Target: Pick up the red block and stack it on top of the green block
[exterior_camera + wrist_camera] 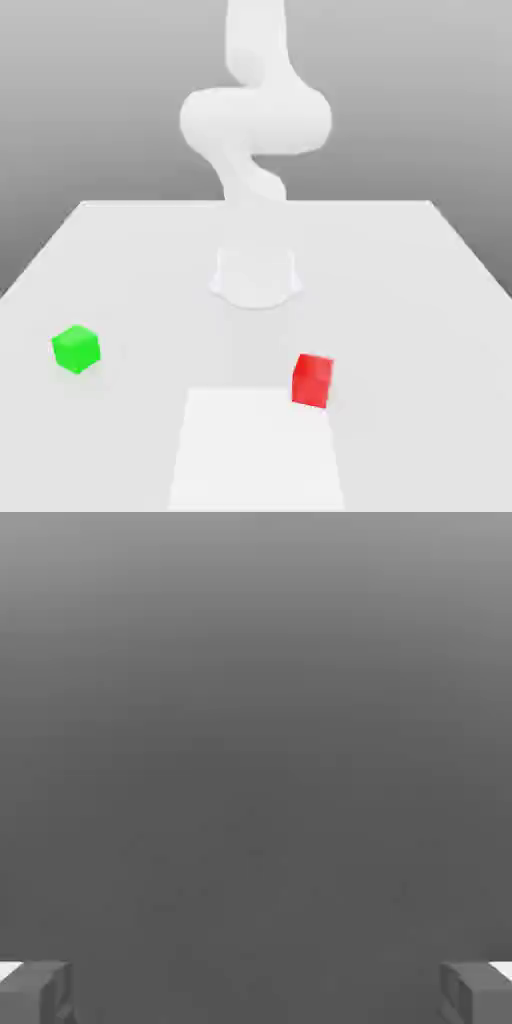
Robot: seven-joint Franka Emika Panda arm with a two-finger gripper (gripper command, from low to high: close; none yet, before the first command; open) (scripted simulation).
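Note:
The red block sits on the white table, towards the exterior view's right and near the front. At the exterior view's left, well apart from it, rests the green block. The white arm rises from its round base at the table's middle, behind both cubes. In the hand view my gripper is open: its grey fingertips stand wide apart with nothing between them, facing a plain grey background.
A brighter white rectangular patch lies on the table at the front, with the red block at its back right corner. The table's far edge runs behind the arm's base.

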